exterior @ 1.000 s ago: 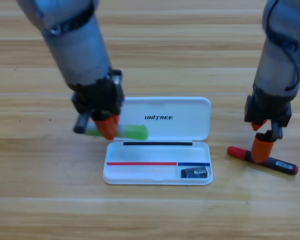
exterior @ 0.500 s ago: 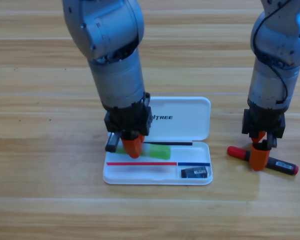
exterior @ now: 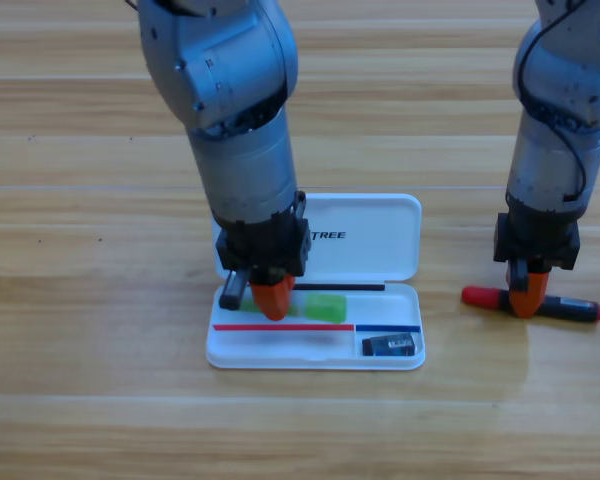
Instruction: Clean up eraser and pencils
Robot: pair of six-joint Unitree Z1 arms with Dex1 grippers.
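Since a moment ago the left gripper [exterior: 271,297] has sunk lower into the open white plastic case [exterior: 380,240], pinching the bright green pencil [exterior: 323,306], best released flat beneath it, while the right gripper [exterior: 528,295], pinching the black red-capped pencil [exterior: 572,309], should lift level toward the small dark eraser [exterior: 390,345].

table [exterior: 80,300]: glossy grained wood; case [exterior: 380,250]: smooth white plastic
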